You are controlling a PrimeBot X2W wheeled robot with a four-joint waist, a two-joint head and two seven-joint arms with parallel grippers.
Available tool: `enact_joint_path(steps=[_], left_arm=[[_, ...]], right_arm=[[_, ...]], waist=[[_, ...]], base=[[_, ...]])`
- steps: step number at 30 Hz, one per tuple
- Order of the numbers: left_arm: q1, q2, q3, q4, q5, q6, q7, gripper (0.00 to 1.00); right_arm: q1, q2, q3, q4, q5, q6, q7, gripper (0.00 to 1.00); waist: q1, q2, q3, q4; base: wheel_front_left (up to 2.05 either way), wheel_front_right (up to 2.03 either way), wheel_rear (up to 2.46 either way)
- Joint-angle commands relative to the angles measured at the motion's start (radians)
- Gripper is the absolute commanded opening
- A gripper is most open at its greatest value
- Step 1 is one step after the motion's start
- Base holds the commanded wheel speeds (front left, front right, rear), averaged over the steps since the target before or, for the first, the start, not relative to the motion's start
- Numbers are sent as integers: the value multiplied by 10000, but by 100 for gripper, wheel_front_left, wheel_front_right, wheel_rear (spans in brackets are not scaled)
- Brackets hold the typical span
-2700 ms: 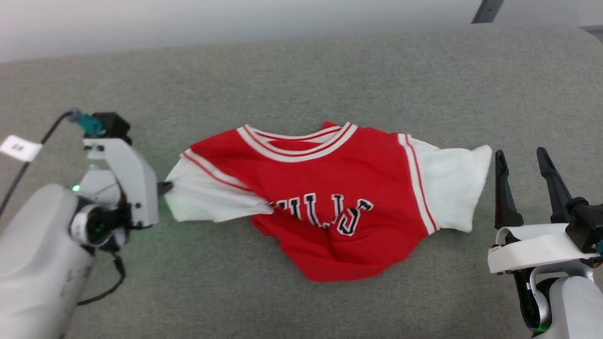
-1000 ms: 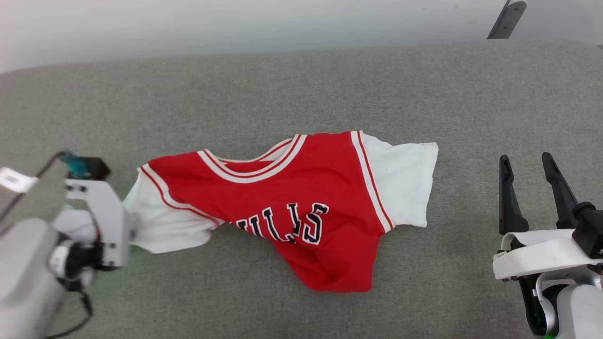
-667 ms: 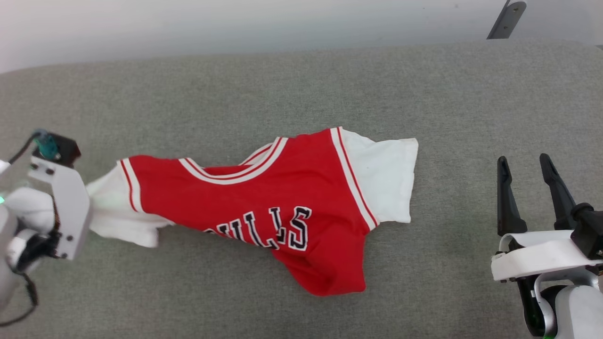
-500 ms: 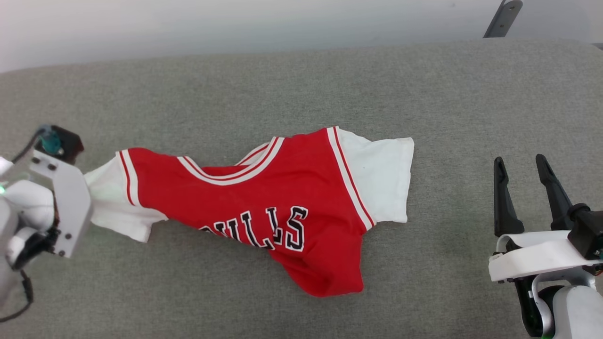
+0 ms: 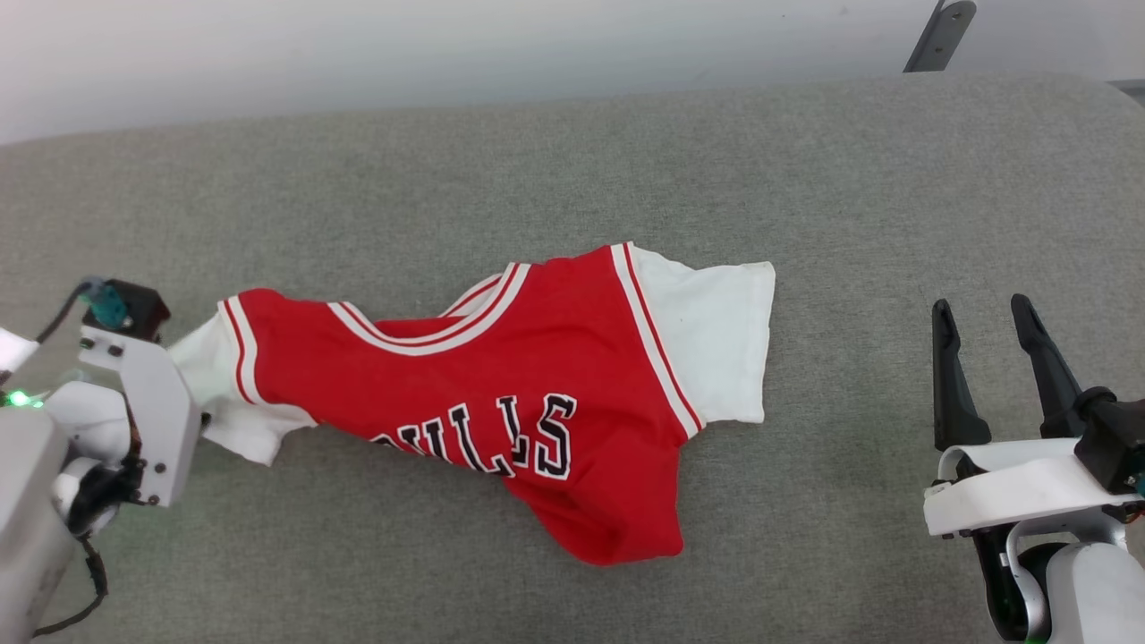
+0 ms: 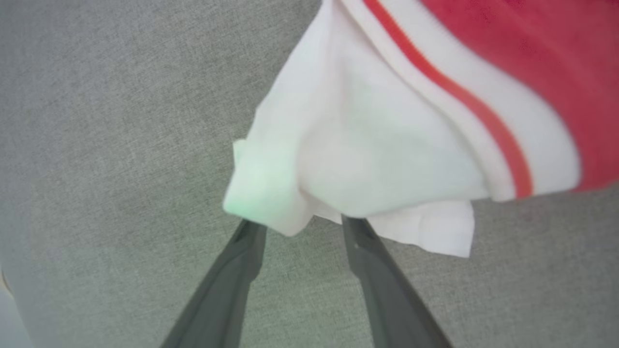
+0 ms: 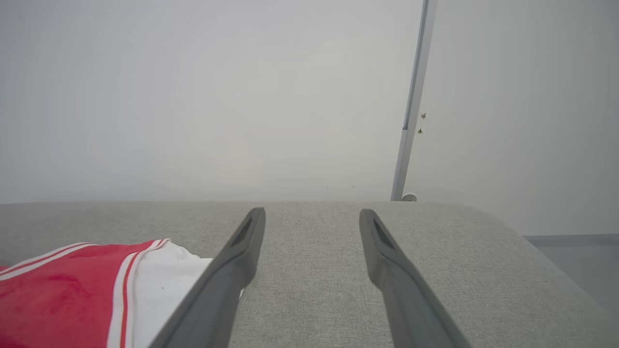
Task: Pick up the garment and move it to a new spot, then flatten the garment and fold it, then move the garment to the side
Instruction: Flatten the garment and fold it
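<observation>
You have the left gripper (image 6: 300, 223) on the left, its 2 fingers apart, tips at the white sleeve (image 6: 367, 145). The garment (image 5: 465, 376) lies rumpled, lettering up, mid-cushion (image 5: 626, 161). The right gripper (image 5: 980, 306) stands spread wide, well apart from it.

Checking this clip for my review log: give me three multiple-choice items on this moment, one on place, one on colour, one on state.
1. Where does the garment lie relative to the right pincer? A) clamped in it B) apart, on the grey surface to its left C) draped over it
2. What colour are its sleeves? A) white B) black C) blue
3. How do the fingers of the left pincer stand? A) pressed together B) spread apart at a sleeve's edge C) crossed
Answers: B, bare surface separates them in the head view; A, both show white beside striped trim; B, the left wrist view shows surface between them.
</observation>
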Motion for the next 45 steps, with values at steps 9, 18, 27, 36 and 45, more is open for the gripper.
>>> enact_joint_path(steps=[9,18,27,36,45], left_arm=[[-321,349,115,48,-238,-55,-55,100],[-634,661,212,-381,-350,-53,-233,100],[-826,675,-17,-661,-772,-78,-166,100],[-1295,481,-190,317,-793,-73,-107,100],[-1607,47,-185,1640,-1131,-59,8,0]], right_arm=[[127,23,6,-418,56,-18,-14,100],[38,23,104,-838,89,-18,122,100],[38,23,157,-1103,24,-18,259,100],[-137,21,220,-1297,-60,-18,425,100],[-291,9,316,-1565,-161,-18,581,100]], waist=[[0,0,32,146],[0,0,340,148],[0,0,574,51],[0,0,1038,-70],[0,0,1493,-235]], base=[[0,0,0],[0,0,0],[0,0,0],[0,0,0],[0,0,0]])
